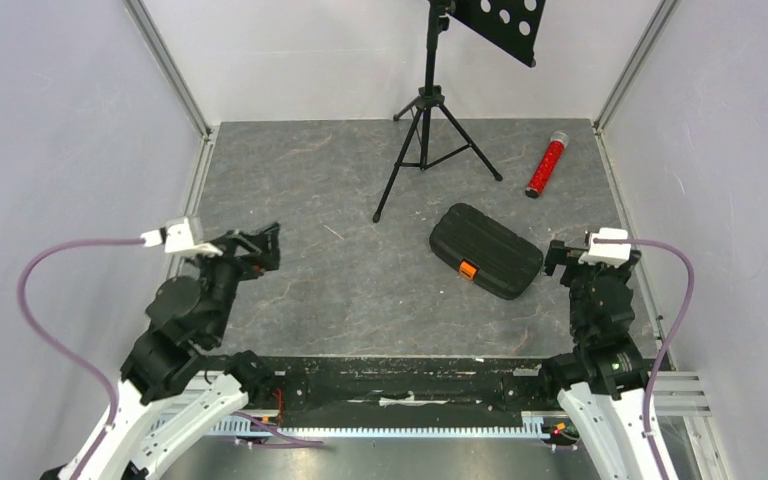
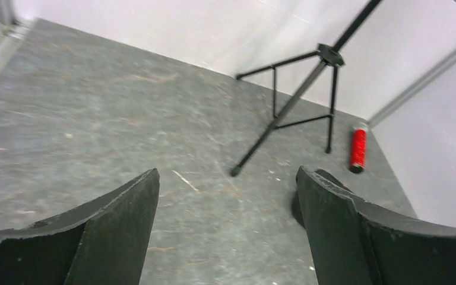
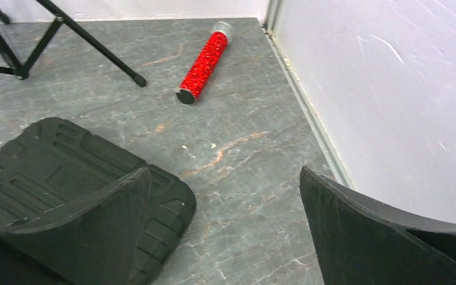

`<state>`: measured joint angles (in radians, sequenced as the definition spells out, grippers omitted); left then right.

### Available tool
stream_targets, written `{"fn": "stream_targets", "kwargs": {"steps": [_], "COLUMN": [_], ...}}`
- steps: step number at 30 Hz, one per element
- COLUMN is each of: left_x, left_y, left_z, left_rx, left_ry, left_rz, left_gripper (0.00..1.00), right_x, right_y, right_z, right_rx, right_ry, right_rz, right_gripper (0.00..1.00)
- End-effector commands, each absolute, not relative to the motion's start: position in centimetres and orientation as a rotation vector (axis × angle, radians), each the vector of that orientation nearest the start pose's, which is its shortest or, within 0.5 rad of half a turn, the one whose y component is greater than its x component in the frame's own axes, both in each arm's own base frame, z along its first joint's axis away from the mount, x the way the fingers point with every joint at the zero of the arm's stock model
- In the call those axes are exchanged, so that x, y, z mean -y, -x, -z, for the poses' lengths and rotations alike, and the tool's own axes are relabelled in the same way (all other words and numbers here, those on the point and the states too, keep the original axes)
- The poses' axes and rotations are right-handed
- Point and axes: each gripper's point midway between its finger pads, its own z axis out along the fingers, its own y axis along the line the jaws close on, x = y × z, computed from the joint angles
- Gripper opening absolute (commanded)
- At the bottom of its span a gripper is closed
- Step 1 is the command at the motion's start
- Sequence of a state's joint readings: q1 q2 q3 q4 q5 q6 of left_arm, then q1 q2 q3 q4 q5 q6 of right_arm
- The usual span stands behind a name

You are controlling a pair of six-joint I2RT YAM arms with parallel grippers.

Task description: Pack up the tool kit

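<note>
Grey marbled tabletop (image 1: 340, 290), white walls. Tool kit (image 1: 486, 250) lies lid-down-shut right of centre, orange latch (image 1: 468, 269) toward near edge. Right gripper (image 3: 225, 169) beside it, left gripper (image 2: 227, 172) near left edge: both spread wide, holding nothing. Red tube (image 1: 546, 166) near far right corner.

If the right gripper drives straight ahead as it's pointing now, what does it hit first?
Probably the far wall; the right gripper points nearly level, so it likely passes over the red tube. Depth is uncertain.
</note>
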<state>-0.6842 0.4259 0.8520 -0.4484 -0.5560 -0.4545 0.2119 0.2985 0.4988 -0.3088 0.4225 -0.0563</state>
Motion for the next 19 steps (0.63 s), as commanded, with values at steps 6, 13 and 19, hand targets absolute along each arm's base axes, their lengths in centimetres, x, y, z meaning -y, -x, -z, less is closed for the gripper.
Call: {"fn": "stream_targets", "kwargs": {"steps": [6,13,19], "left_x": [0.9,0.4,0.3], "left_y": [-19.8,-20.2,-20.5], "left_z": [-29.9,-28.1,-27.6], "left_rx": [-1.534,-1.536,-1.551], "left_ry": [0.305,0.338,0.333], "left_rz": [0.126,0.083,0.045], "left_gripper": [0.96,0.98,0.99], "right_x": [5.4,5.5,5.0], "right_y": [-21.5,-21.4,-21.9], "right_z": [-23.8,-23.3,-22.6], "right_rx": [-1.494,-1.488,-1.506], "right_ry": [-0.204,-0.201,-0.186], "right_rz": [0.349,0.354,0.337], "right_gripper": [0.98,0.98,0.98]}}
